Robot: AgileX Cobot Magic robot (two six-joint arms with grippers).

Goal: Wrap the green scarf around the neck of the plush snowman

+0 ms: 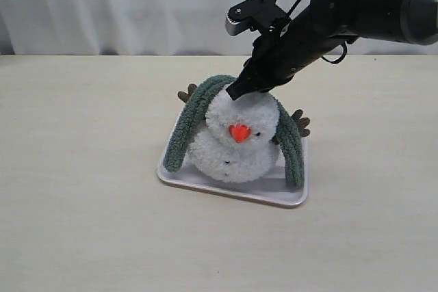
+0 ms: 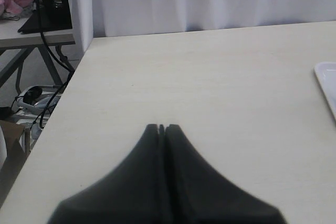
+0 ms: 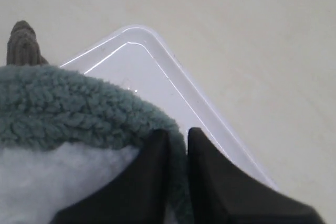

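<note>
The scarf (image 1: 186, 126) is draping over the head of the snowman (image 1: 233, 152), not yet at the neck, with both ends hanging below the right tool (image 1: 241, 89). That tool is pinching the strip's middle, likely to pull it back and down. The tray (image 1: 229, 193) rim is lying close beneath it, with open bench (image 1: 82, 223) beyond. The left tool (image 2: 161, 128) is hovering pressed together, holding nothing, well apart.
</note>
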